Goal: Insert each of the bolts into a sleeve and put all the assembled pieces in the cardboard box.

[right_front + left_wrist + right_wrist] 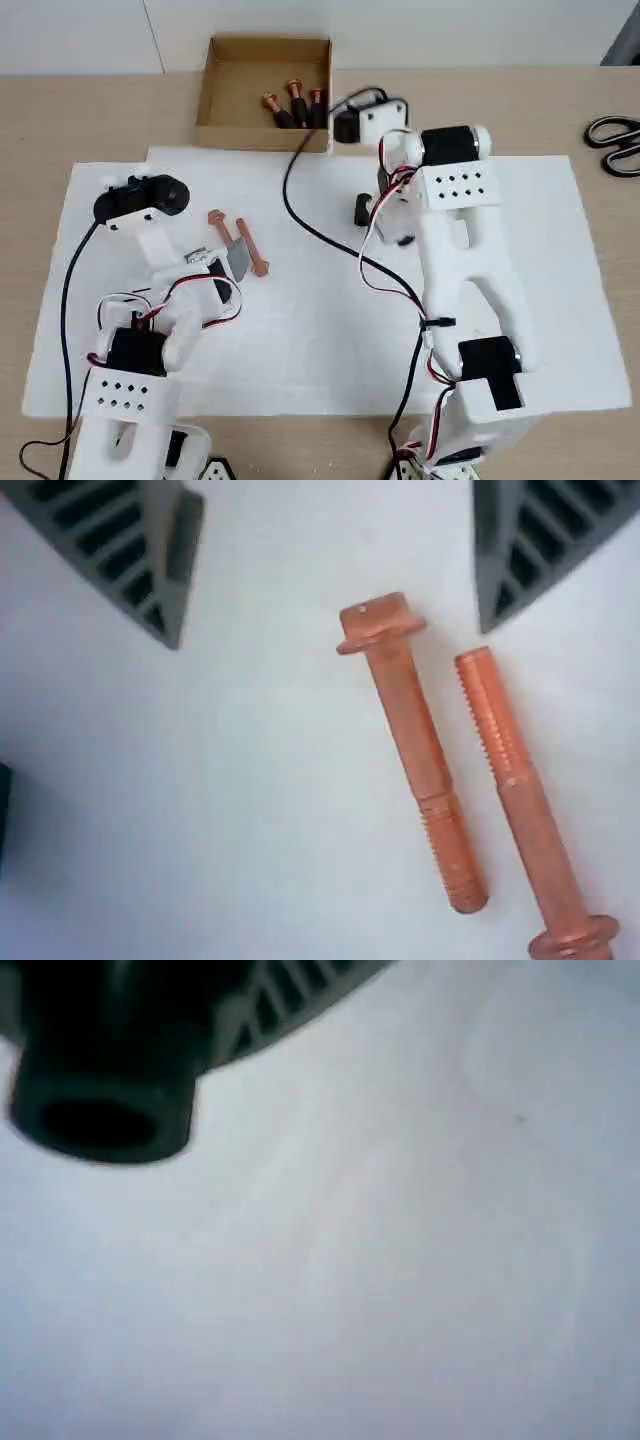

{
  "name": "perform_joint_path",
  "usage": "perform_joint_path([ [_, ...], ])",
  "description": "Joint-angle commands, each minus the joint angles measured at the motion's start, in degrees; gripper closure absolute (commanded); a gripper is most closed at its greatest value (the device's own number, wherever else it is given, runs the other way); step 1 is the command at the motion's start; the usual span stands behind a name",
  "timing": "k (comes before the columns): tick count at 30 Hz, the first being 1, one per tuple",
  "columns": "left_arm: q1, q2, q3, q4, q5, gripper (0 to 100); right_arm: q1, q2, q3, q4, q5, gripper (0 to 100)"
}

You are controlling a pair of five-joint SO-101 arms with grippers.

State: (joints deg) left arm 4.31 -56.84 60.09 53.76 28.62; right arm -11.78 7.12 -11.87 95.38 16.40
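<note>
**Left arm stationed over loose bolts; right arm carrying the sleeve**

Wooden table (pixel 60 110) bears a white paper sheet (pixel 320 340), with the cardboard box (pixel 235 85) at the sheet's far edge and scissors (pixel 615 140) off to one side; three assembled pieces (pixel 292 103) already lie in the box. Two bare bolts rest on the sheet, parallel and just beside each other but head to tail: the first bolt (pixel 415 750) and the second bolt (pixel 520 800).

Left gripper (pixel 330 625) hangs directly above them, fingers wide apart and holding nothing; the first bolt's flanged head sits in the gap between the fingertips, nearer one finger (pixel 540 540) than the other. Both shafts run away from that gap, roughly square to the line joining the fingertips; judged on that, a closing stroke would cross a shaft rather than run along it.

Right gripper (pixel 170 1030) is clamped on a black sleeve (pixel 100 1110), open bore turned toward the wrist camera, clear of the paper; in the high view it stands well apart from the bolts, across the middle of the sheet.

Finding: the left arm is plainly the nearer to the bolts; the step in hand appears to be lifting one to meet the sleeve — the first bolt being the better centred. Risk noted: the second bolt lies close enough to be nudged or caught in the same grasp.
</note>
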Motion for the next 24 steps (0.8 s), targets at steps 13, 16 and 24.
perform_joint_path([
  [13,-0.1,-0.9,-2.1,0.3,0.4,82,-0.5,6.5,14.2,-17.3,-6.3,99.4],
  [16,-0.1,-1.1,-1.3,0.1,0.4,82,-0.5,9.5,13.4,-17.5,-7.1,95.4],
  [24,-0.1,-1.1,0.3,0.0,0.4,82,-0.7,11.4,10.9,-16.0,-7.1,89.7],
])
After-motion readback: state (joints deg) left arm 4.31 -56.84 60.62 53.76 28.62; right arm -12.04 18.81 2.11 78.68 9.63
